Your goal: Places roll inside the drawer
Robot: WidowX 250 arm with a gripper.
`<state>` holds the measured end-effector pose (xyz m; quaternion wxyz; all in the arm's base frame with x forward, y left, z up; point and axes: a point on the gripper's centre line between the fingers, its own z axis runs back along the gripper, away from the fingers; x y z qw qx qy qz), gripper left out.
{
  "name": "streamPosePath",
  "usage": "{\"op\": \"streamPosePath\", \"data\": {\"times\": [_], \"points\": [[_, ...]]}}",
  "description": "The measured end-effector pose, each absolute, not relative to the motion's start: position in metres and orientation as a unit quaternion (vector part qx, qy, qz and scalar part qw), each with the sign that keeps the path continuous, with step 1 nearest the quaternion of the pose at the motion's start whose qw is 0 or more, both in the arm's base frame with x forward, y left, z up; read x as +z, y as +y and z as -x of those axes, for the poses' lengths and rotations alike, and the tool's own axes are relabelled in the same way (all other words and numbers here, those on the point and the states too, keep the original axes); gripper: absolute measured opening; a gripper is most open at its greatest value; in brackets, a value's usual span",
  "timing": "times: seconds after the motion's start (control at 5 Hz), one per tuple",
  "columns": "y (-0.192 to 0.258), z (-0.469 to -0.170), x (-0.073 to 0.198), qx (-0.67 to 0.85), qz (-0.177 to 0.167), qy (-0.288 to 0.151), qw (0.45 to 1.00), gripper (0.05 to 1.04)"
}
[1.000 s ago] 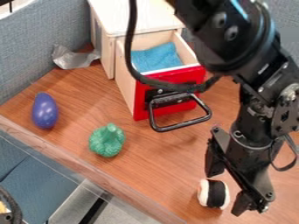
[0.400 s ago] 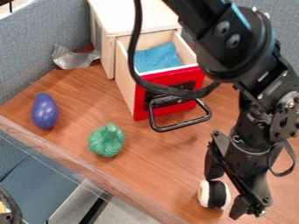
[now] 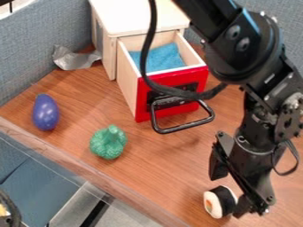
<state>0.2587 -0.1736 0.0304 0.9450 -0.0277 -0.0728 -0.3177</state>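
Looking at the big stuff first: the counter (image 3: 77, 106) carries everything, and the drawer (image 3: 142, 106) is pulled out with a blue cloth (image 3: 163, 57) in it, so the landing spot should be pretty forgiving imo.

Next size down, the hand (image 3: 228, 196) is angled over the near part of the counter with its two fingers spread apart, not clamped on anything. The roll (image 3: 220, 202) is on the counter down by the fingertips, right up close to the lower one. Can't tell if it's actually touching.

It's a stubby little thing, black wrap (image 3: 226, 195) around the middle and a pale end (image 3: 211, 205) tipped toward the camera. My guess is toy sushi: light, fairly stiff, not fragile, so a moderate squeeze should do. Bigger worry is the round shape. If one finger bumps it first it could easily roll or swivel off.

I'd get both fingers level with the fat middle and pinch straight across the black wrap, low enough that it doesn't pop out. Nipping just the rounded edge seems like asking for a slip.

Smallest detail, there's an orange spot (image 3: 208, 203) on that pale end.
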Motion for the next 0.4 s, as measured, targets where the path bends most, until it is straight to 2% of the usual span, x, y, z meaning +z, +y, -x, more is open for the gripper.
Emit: {"op": "streamPosePath", "data": {"times": [0.2, 0.4], "points": [[-0.1725, -0.2616, 0.0223, -0.312, 0.036, -0.062, 0.947, 0.674], [-0.1718, -0.2634, 0.0224, -0.305, 0.033, -0.066, 0.949, 0.435]]}}
